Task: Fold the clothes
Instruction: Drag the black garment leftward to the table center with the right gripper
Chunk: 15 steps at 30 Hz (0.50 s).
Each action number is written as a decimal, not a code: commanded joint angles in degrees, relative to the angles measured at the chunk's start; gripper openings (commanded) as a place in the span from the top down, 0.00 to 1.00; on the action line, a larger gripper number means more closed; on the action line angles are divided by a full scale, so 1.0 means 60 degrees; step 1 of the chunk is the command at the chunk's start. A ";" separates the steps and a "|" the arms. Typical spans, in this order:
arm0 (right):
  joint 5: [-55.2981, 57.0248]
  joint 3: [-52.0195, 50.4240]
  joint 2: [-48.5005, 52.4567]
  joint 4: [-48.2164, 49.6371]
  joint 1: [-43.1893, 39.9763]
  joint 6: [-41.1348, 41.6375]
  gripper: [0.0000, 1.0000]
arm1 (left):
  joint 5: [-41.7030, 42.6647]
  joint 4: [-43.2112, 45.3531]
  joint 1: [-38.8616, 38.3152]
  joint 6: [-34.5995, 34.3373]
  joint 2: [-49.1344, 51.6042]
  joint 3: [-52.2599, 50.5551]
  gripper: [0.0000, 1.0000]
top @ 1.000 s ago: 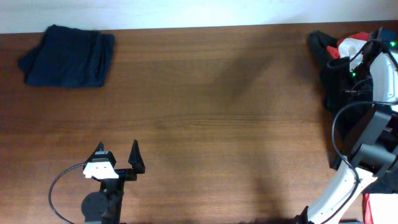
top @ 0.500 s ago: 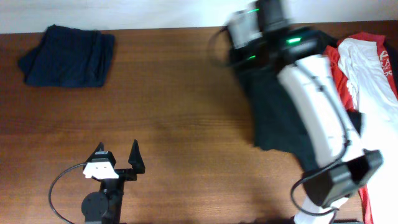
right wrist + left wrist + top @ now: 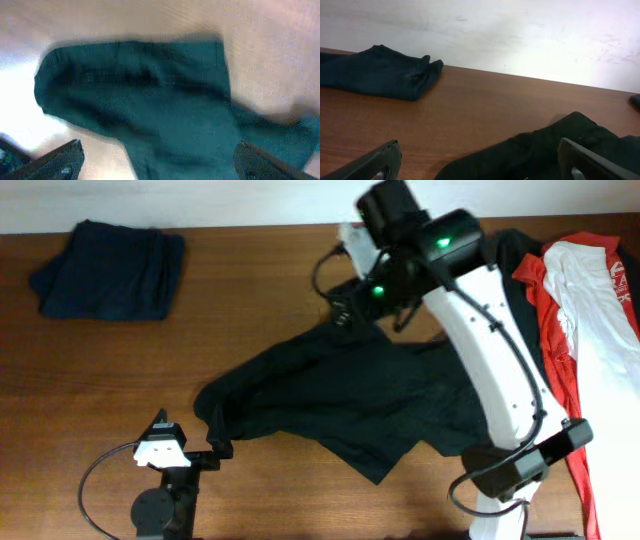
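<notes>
The right claw (image 3: 159,149) stands open, its two fingers spread to the lower corners of its wrist view, and the blurred dark cloth of the black T-shirt (image 3: 340,395) fills the space beyond them. From overhead this claw hangs over the far edge of the shirt, near the middle of the surface (image 3: 250,310); whether cloth and fingers touch there cannot be told. The shirt lies loose and rumpled, unfolded, spread in a wide slant from below the right arm toward the near left, with one lobe pointing at the near edge of the surface. Its left end reaches toward the left claw (image 3: 188,418), which is also open, fingers wide apart and pointing away from its base; the cloth lies well below the right-hand finger of that claw, and in the left wrist view the dark hem lies between the two fingertips. Well apart, at the far left corner, a navy garment (image 3: 108,270) lies bundled in a rough fold. At the far right a red garment (image 3: 537,288) and a white garment (image 3: 600,310) lie overlapped, the white on top, beside the right arm. A pale wall (image 3: 520,35) runs behind the surface.
</notes>
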 commanded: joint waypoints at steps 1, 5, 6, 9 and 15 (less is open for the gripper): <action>-0.0481 -0.0066 -0.0135 -0.0874 -0.0350 0.0608 0.02 | 0.0007 -0.0011 -0.0040 0.0120 -0.0047 -0.0055 0.01; 0.0546 -0.0186 -0.1548 -0.0874 -0.0310 0.1898 0.01 | 0.0007 -0.0007 -0.0036 0.0120 -0.0047 -0.0055 0.01; 0.0495 -0.0707 -0.2233 -0.0874 -0.0138 0.1898 0.01 | 0.0007 -0.0007 -0.0040 0.0120 -0.0047 -0.0055 0.01; 0.0557 -0.3872 -0.4218 -0.0845 0.0244 0.2561 0.02 | 0.0011 -0.0007 -0.0040 0.0117 -0.0047 -0.0055 0.01; 0.0033 -1.1071 -0.7996 0.2390 0.0244 0.4677 0.01 | 0.1606 -0.0328 -0.0036 0.0131 0.0273 0.1151 0.01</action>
